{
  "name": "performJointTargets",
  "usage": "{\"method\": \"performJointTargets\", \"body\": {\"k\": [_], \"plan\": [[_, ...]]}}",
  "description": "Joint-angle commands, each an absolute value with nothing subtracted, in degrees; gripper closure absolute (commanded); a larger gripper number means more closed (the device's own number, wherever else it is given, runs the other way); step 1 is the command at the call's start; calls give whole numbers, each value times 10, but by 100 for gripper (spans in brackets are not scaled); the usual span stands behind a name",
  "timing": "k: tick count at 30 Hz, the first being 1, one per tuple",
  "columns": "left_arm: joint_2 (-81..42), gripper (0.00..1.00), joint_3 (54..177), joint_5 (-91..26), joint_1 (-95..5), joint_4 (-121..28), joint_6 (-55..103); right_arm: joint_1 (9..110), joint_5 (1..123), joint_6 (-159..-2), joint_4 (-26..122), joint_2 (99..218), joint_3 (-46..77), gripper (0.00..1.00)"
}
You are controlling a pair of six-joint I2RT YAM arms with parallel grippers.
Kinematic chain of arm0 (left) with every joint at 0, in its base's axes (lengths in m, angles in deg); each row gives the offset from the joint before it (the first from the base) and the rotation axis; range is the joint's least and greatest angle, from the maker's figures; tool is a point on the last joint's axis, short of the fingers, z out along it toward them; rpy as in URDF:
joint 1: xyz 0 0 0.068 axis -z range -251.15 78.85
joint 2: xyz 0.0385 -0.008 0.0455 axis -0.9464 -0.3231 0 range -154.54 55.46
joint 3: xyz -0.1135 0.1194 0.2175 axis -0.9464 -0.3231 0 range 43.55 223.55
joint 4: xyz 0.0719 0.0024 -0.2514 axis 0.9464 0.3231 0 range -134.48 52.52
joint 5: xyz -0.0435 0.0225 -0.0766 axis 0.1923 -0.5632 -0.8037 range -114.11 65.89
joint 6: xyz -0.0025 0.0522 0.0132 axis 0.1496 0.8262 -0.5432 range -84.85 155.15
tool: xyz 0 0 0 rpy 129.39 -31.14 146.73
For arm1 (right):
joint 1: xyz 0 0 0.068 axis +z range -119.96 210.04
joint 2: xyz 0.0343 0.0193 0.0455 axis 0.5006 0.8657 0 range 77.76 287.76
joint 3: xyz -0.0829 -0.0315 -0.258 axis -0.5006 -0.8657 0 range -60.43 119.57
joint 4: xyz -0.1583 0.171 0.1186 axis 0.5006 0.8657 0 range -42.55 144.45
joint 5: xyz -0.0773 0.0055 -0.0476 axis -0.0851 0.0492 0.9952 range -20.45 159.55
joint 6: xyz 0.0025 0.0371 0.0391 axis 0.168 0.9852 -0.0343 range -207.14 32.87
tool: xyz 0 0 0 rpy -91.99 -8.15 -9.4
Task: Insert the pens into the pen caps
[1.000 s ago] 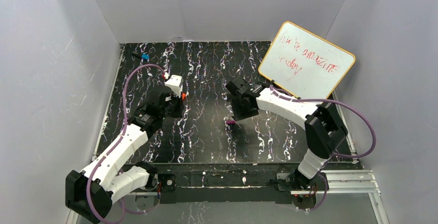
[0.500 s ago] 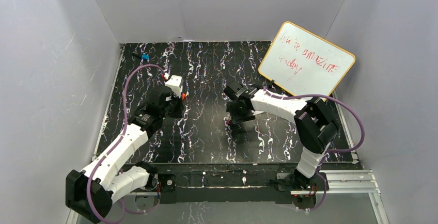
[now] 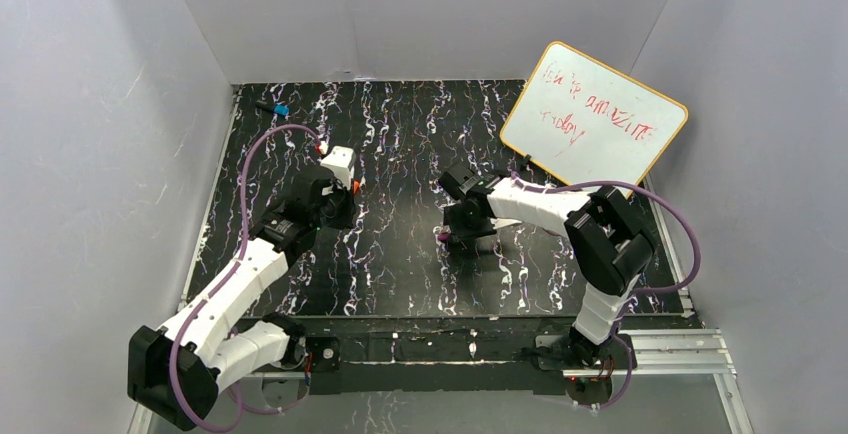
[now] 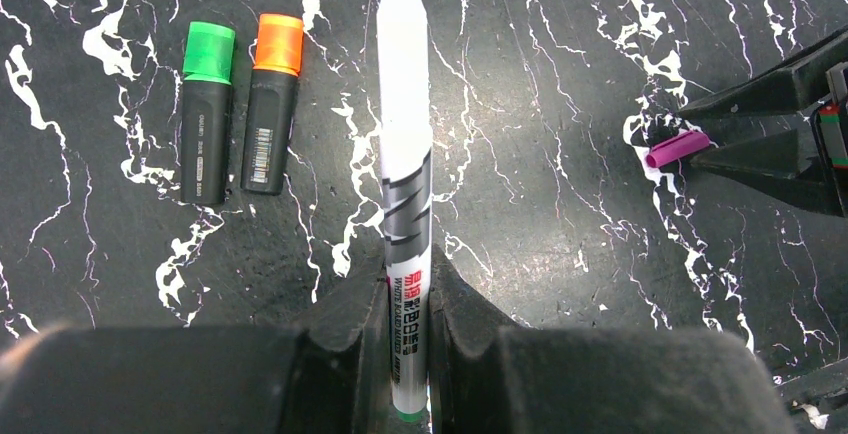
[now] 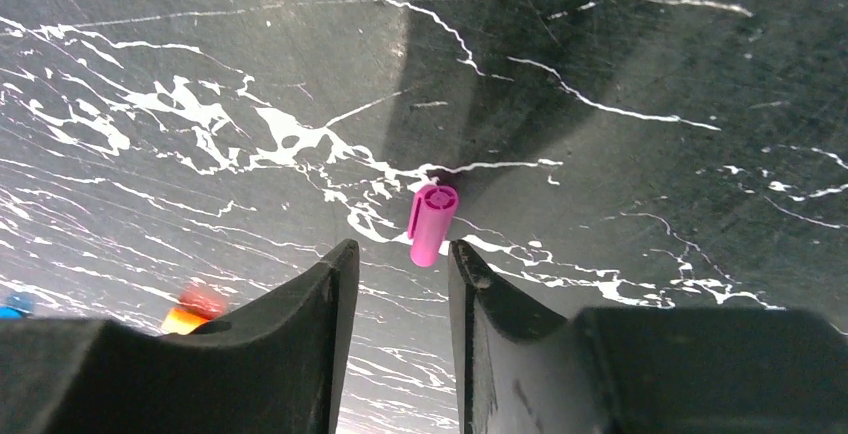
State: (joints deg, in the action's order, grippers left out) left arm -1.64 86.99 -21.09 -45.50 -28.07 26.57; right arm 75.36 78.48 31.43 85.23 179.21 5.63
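Progress looks like three pens out of four, counting the blue-ended marker at the back left of the table. In the left wrist view, the stubby black marker with the green end (image 4: 207,114) and the stubby black marker with the orange end (image 4: 272,104) lie side by side on the black white-veined tabletop (image 4: 560,284), close but apart. Each coloured piece sits squarely on its body. I take these for the green and orange caps already pushed home. That leaves the thin white pen with grey bands (image 4: 404,144) and the small purple plastic cap (image 5: 432,224), which are not yet joined.

Just right of the markers, the left gripper (image 4: 405,284) pinches the white pen low on its barrel, with both black fingers (image 4: 350,314) pressed against it. The pen runs straight out from the wrist and past the top edge of that view, so its far end is unseen.

Further right, well apart from the white pen, the purple cap lies on its side on the tabletop. The right gripper (image 5: 400,254) is low over it and holds nothing. Its fingers (image 5: 480,304) are spread only narrowly, the gap little wider than the cap. The cap sits just beyond the fingertips, nearer the right-hand one. At this angle I cannot tell whether it touches that finger.

By my reading, the cap has yet to be gripped and brought to the pen.
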Motion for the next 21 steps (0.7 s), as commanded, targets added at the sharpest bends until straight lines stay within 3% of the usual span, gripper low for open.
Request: {"method": "performJointTargets", "body": {"k": [1,17,21], "plan": [[-20,100,863,-210,-457,-274,267,746,785,355,848,1804,51,56],[-26,100,864,-212,-457,-275,269,736,762,345,848,1841,60,55],[-27,100,864,-212,-457,-274,270,734,742,336,859,1853,72,63]]}}
